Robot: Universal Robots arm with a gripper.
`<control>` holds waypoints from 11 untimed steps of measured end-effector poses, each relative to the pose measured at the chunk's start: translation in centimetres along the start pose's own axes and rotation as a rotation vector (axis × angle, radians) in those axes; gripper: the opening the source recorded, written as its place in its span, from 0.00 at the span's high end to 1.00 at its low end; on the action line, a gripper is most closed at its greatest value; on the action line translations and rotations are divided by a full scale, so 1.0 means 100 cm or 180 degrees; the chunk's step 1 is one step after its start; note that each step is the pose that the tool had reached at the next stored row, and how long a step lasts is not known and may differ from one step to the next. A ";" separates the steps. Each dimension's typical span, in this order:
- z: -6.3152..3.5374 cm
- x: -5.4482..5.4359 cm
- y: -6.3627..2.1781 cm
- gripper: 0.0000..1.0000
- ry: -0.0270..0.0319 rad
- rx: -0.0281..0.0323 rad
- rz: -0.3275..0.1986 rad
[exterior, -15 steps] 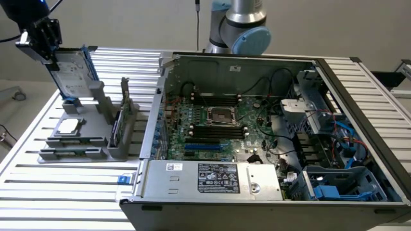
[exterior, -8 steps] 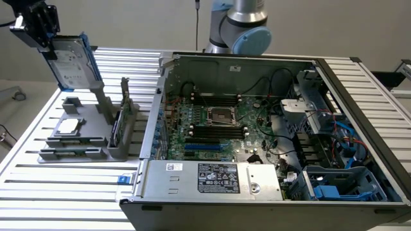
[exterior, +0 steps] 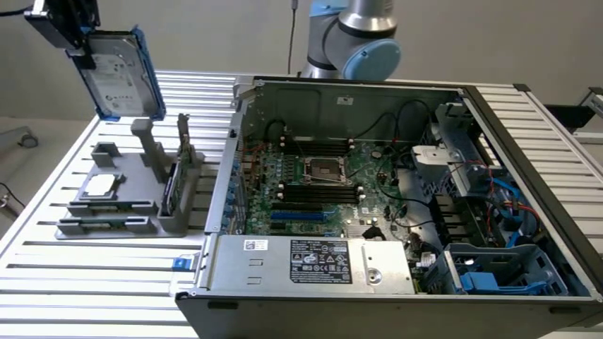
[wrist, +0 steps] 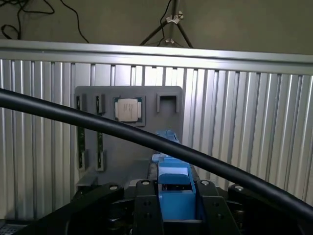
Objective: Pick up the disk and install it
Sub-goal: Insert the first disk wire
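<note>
Hanging at the exterior view's upper left, the black pincer (exterior: 81, 42) is pinching the silver-grey rectangular hard disk (exterior: 123, 74), framed by a bright blue plastic carrier (exterior: 154, 81), by its upper end. The disk is hanging on end in the air, slightly tilted, above the grey plastic holder rack (exterior: 141, 219) sitting on the slatted aluminium bench (exterior: 56, 282). A small square silver chip (exterior: 99, 185) is lying in that rack. The open black computer case (exterior: 537, 148) is occupying the frame's middle and right, its green motherboard (exterior: 311, 191) showing. In the wrist view, the blue carrier is sitting clamped between the pincer's black fingers (wrist: 146, 210). The grey rack and chip are lying beyond it, and a thick black cable (wrist: 98, 125) is crossing in front.
</note>
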State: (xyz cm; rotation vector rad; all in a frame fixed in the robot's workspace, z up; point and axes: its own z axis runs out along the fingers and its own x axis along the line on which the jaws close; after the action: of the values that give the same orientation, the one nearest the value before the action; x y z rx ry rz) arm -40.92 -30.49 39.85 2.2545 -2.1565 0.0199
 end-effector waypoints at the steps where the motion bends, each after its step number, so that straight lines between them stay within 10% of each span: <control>1: -0.0045 0.001 -0.0044 0.68 0.0000 0.0000 0.0000; 11: -0.0410 0.009 -0.0496 0.68 -0.0002 -0.0013 -0.0001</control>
State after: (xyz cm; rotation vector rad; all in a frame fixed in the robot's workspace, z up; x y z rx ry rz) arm -35.91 -31.11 43.94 2.2529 -2.1546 0.0149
